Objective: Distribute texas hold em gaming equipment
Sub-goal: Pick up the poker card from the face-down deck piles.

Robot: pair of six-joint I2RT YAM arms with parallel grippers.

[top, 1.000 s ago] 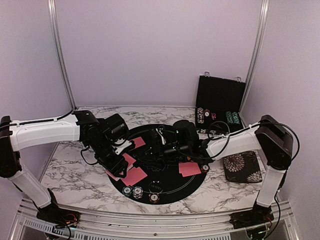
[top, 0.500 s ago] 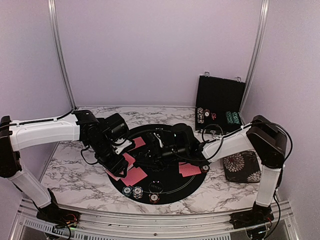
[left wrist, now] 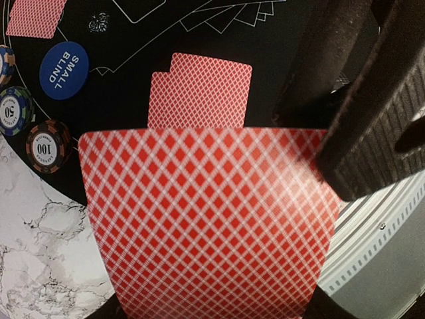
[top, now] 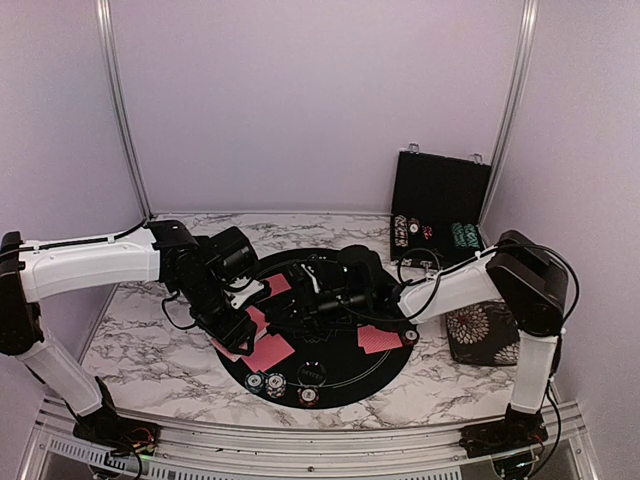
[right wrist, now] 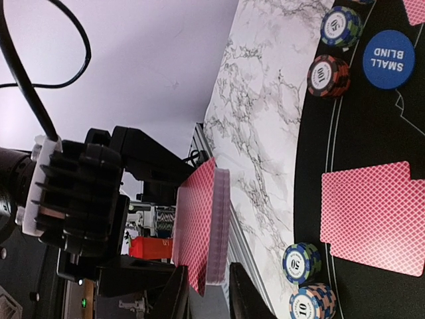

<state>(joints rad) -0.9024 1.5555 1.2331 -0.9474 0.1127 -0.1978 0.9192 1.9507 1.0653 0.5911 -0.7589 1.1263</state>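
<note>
My left gripper (top: 238,318) is shut on a deck of red-backed cards (left wrist: 209,219), held on edge above the round black mat (top: 345,385). My right gripper (right wrist: 208,271) has reached the deck (right wrist: 202,226). Its jaws stand narrowly open on either side of the deck's lower corner, with thin gaps showing. The nearest card sits slightly proud of the rest. Pairs of face-down cards lie on the mat (top: 270,350) (top: 378,338) (top: 278,285). A blue SMALL BLIND button (left wrist: 64,70) and striped chip stacks (left wrist: 46,145) (right wrist: 302,261) sit at the mat's left edge, with more stacks at the near edge.
The black hinged chip case (top: 440,205) stands open at the back right with chips in it. A floral black pad (top: 485,332) lies right of the mat. The marble table (top: 140,340) is bounded by metal posts and purple walls.
My right gripper has slid left across the mat up to the deck, and its jaws have narrowed around it. The left arm and deck have held still.
</note>
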